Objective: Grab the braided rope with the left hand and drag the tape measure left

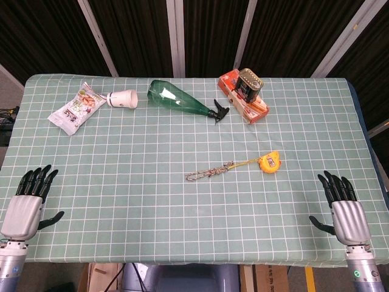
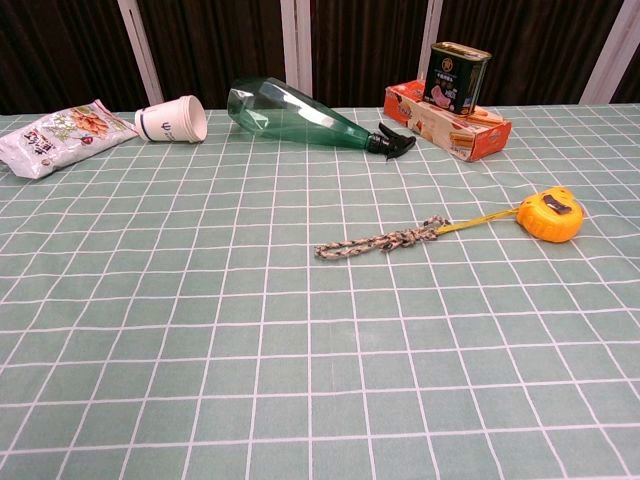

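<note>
A braided rope (image 1: 209,172) (image 2: 382,241) lies on the green checked tablecloth right of centre. A thin yellow tape joins it to an orange tape measure (image 1: 268,162) (image 2: 549,213) at its right end. My left hand (image 1: 29,201) hovers over the near left corner of the table, fingers spread, holding nothing, far from the rope. At the near right corner my right hand (image 1: 344,210) also hovers open with fingers apart. Only the head view shows the hands.
Along the far side lie a snack bag (image 1: 75,107) (image 2: 62,125), a tipped paper cup (image 1: 123,98) (image 2: 173,119), a green spray bottle on its side (image 1: 181,100) (image 2: 300,115), and an orange box (image 1: 244,103) (image 2: 447,122) with a tin (image 1: 250,84) (image 2: 457,76) on it.
</note>
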`<state>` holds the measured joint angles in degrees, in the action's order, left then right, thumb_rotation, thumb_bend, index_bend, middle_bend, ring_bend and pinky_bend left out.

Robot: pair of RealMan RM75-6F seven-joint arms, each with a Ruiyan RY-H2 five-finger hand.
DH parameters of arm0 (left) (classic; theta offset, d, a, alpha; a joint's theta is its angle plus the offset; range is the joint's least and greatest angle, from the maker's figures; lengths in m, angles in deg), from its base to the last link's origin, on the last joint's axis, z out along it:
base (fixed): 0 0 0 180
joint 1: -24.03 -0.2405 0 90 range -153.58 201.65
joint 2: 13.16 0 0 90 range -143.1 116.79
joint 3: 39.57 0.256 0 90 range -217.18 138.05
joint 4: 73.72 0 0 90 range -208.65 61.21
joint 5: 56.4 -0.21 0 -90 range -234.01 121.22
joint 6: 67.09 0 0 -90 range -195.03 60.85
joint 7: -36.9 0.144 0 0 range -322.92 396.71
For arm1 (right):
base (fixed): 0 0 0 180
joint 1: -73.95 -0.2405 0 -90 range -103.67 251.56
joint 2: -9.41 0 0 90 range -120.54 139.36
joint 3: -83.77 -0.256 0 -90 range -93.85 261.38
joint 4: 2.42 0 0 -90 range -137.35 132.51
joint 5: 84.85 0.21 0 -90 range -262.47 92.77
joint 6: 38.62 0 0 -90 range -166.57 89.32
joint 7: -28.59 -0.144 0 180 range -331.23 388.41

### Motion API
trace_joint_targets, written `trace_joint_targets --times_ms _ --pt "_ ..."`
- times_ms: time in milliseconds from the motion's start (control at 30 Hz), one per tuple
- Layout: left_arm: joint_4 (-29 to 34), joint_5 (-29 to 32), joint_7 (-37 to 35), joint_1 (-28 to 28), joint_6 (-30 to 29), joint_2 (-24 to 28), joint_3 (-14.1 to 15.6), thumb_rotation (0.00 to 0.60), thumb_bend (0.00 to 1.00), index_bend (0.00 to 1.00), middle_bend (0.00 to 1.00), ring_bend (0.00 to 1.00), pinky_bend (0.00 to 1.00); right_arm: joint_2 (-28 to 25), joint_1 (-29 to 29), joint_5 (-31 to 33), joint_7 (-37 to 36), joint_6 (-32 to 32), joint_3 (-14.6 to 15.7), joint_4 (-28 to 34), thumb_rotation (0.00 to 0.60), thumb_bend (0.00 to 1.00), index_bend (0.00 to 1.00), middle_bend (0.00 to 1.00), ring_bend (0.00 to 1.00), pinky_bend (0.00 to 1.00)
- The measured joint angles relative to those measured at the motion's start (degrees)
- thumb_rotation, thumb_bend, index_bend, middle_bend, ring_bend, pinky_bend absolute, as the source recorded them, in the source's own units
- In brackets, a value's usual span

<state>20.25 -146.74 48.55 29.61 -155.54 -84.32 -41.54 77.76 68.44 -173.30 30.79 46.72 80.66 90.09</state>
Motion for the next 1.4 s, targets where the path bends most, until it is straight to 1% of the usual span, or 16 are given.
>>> trace_joint_targets --times_ms 533,1000,1167,1233,1400 --pt "0.38 0.36 0.16 -0.20 0.35 0.50 0.25 0.600 0.00 0.00 0.00 0.00 0.00 0.05 -0.06 0.12 0.00 -0.37 0.11 0.38 0.600 0.18 0.00 0.00 0.00 0.00" --pt "0.93 -0.17 1.02 0.76 1.30 1.27 -0.01 0.600 0.00 0.00 0.00 0.00 0.00 0.12 0.20 1.96 -0.54 -0.01 -0.87 0.49 0.600 0.18 0.00 0.00 0.00 0.00" --pt "1.62 -0.71 1.16 2.22 2.95 2.33 -0.33 0.600 0.01 0.00 0.00 0.00 0.00 0.15 0.23 3.15 -0.81 -0.38 -1.27 0.87 0.600 0.18 0.00 0.00 0.00 0.00" --pt "1.81 -0.95 1.57 3.03 3.81 2.75 -0.61 0.600 0.03 0.00 0.00 0.00 0.00 0.18 0.18 3.64 -0.91 -0.71 -1.43 1.05 0.600 0.18 0.00 0.00 0.00 0.00" --pt "3.25 -0.56 2.80 6.31 8.12 3.84 -2.07 0.600 0.05 0.00 0.00 0.00 0.00 0.18 0.11 4.30 -1.21 -1.08 -1.66 1.25 0.600 0.18 0.00 0.00 0.00 0.00"
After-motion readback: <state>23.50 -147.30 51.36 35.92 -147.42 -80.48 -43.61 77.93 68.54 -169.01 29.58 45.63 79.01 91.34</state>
